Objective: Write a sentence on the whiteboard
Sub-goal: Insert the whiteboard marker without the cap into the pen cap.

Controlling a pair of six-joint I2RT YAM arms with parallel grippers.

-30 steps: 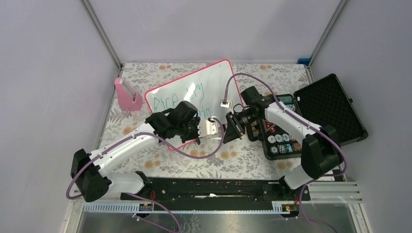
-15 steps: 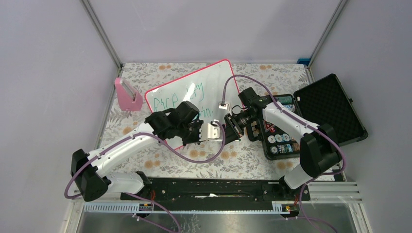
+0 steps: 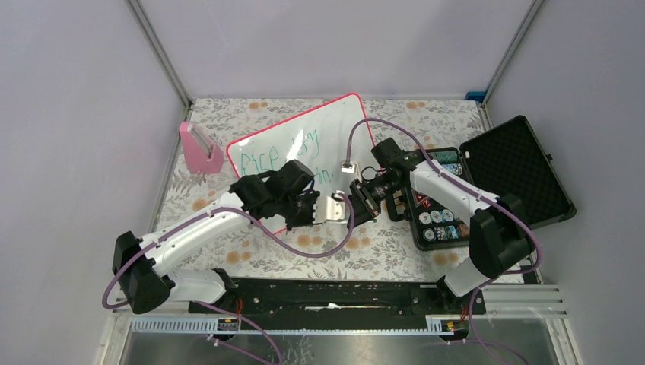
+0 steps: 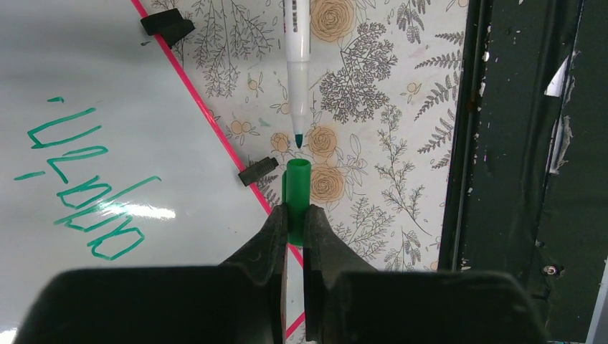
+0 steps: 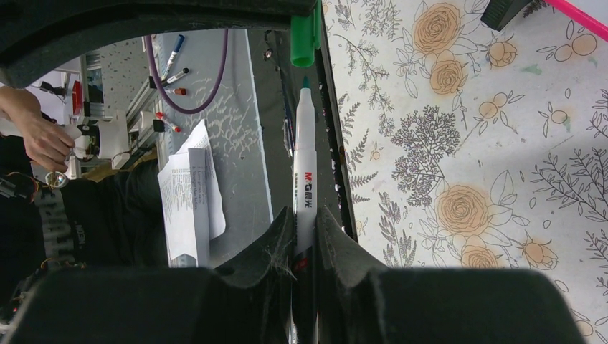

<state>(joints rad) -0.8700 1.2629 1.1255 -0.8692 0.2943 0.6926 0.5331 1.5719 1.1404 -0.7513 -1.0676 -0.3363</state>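
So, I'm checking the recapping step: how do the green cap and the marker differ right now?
The cap is short and all green; the marker is long and white-bodied with a green tip. The cap is pinched by the left gripper, the marker by the right gripper. Shared: both lie on one line, the bare tip facing the cap's open mouth, with a small gap between them.

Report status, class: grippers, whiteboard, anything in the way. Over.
Left gripper shut on green cap. Right gripper shut on marker, tip just short of cap. Whiteboard carries green sentence. Nothing between them.
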